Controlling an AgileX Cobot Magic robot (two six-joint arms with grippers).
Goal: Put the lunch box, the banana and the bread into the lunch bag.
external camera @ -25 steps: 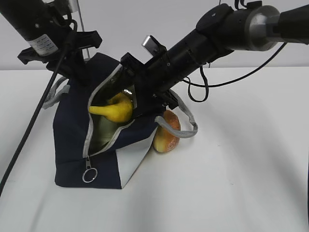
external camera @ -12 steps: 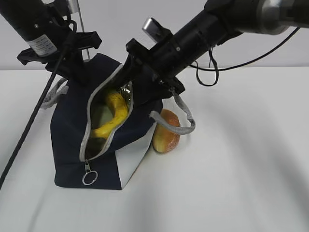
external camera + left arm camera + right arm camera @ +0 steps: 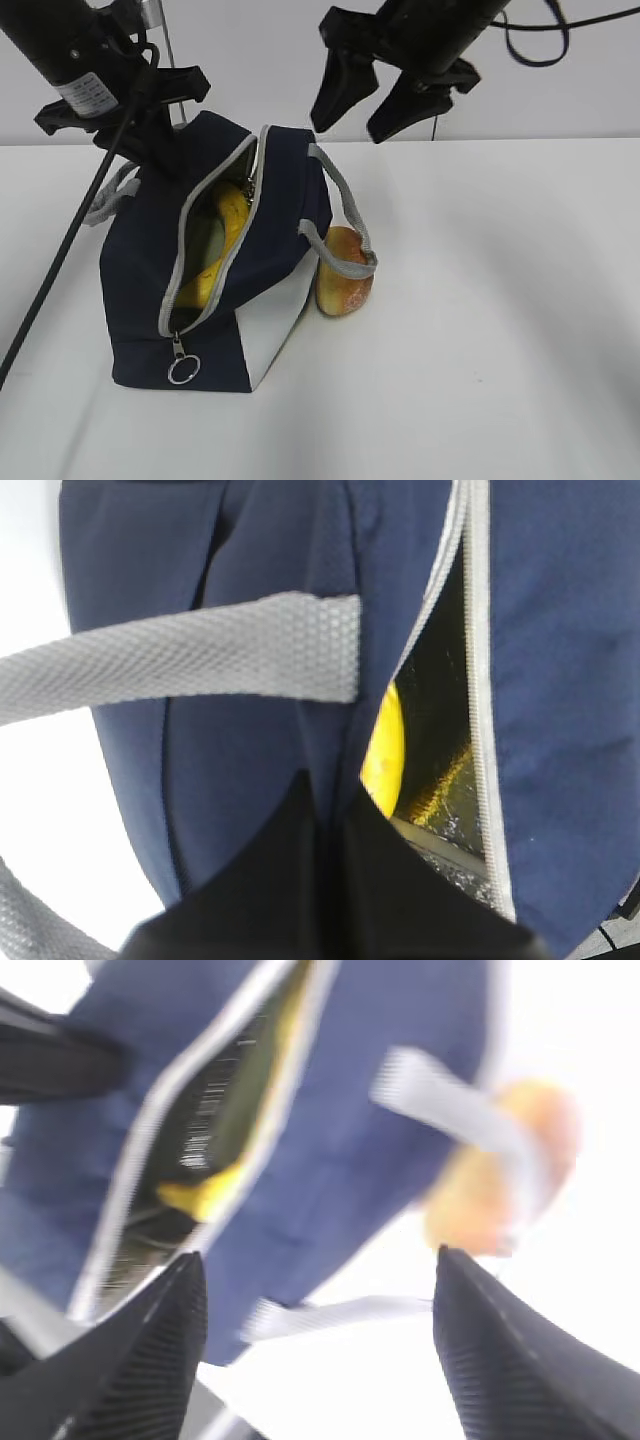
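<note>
The right hand [image 3: 375,95] hangs above the lunch bag [image 3: 150,280] with its fingers spread and nothing between them. The left hand [image 3: 325,860] is pressed together on the navy fabric at the bag's back edge, beside the zipper opening, holding the mouth agape. Inside the opening lies the banana [image 3: 228,225], yellow against the silver lining, with a pale green surface beneath it that is probably the lunch box [image 3: 207,240]. The bread [image 3: 345,270] sits on the white worktop [image 3: 480,350], touching the bag's white side, under a grey handle [image 3: 345,220]. By my reading only the bread is left to pack.
</note>
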